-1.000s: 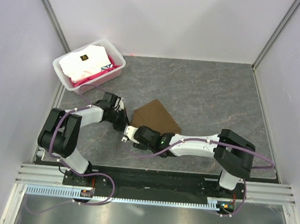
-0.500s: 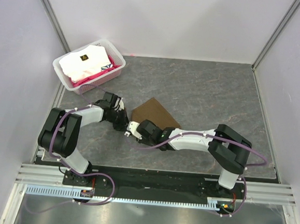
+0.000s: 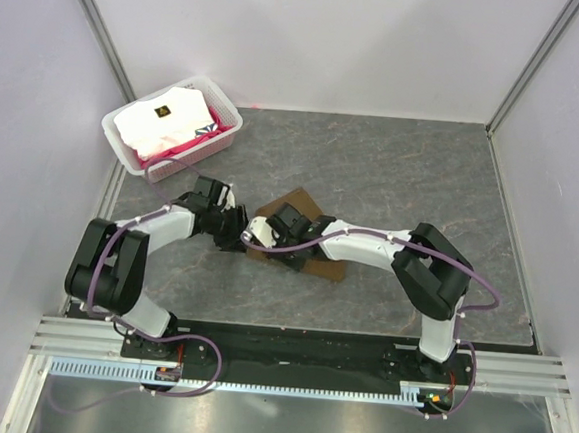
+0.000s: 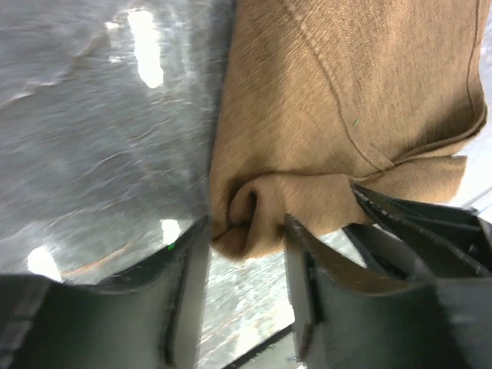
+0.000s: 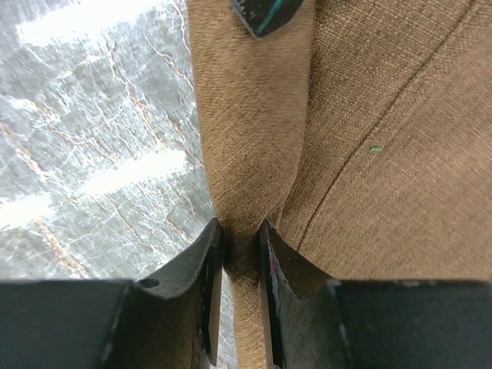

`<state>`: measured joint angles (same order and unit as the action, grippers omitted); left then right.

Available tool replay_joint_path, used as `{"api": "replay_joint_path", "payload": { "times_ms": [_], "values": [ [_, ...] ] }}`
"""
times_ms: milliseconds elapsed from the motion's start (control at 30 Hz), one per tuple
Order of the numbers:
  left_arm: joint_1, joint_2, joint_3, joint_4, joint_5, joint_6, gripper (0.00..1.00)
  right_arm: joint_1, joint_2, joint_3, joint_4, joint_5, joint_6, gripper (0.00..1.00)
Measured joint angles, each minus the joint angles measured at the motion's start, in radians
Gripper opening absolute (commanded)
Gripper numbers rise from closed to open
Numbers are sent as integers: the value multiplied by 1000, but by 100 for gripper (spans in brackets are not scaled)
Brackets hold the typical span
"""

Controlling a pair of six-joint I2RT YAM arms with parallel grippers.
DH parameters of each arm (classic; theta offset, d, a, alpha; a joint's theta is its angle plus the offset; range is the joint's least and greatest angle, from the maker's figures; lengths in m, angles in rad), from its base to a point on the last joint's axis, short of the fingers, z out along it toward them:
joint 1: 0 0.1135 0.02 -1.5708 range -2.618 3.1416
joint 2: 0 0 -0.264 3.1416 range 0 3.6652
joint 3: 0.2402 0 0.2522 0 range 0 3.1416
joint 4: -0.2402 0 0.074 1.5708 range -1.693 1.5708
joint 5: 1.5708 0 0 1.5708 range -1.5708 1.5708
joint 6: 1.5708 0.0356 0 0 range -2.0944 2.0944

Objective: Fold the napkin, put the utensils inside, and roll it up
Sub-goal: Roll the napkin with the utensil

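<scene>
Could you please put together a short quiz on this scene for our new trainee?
1. True or false: the right gripper is pinching a fold of the napkin.
2. Multiple choice: how does the left gripper stand?
A. Shut on a spoon.
B. Jaws apart, with the napkin's curled edge between them.
C. Raised high, far from the napkin.
3. Fill in the blank: the white and pink cloths lie in a ____ at the far left corner of the table.

Key: 1 true; 2 B; 3 basket.
</scene>
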<state>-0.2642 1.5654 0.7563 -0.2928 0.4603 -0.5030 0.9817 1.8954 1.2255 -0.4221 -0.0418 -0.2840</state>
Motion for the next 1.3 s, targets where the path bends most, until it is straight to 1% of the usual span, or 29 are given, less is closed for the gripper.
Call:
{"api": "replay_joint_path", "payload": {
  "times_ms": [200, 300, 533, 700, 867, 1133, 1300],
  "values": [
    [10, -163, -71, -6, -85, -5, 64, -63, 23, 44, -51, -138, 12, 16],
    [11, -247, -124, 12, -98, -9, 65, -92, 46, 81, -94, -214, 12, 15],
    [10, -307, -214, 84, -62, -14, 69, -145, 132, 191, -228, -416, 6, 14],
    [10, -351, -261, 118, -56, -24, 70, -178, 190, 238, -306, -573, -1, 14],
    [10, -360, -273, 140, -58, -32, 69, -209, 256, 274, -386, -723, -8, 14],
    [8, -294, -273, 179, -34, -34, 65, -242, 334, 317, -470, -861, -27, 13],
    [-4, -257, -273, 205, -5, -34, 56, -257, 369, 343, -504, -902, -36, 13]
  ]
}}
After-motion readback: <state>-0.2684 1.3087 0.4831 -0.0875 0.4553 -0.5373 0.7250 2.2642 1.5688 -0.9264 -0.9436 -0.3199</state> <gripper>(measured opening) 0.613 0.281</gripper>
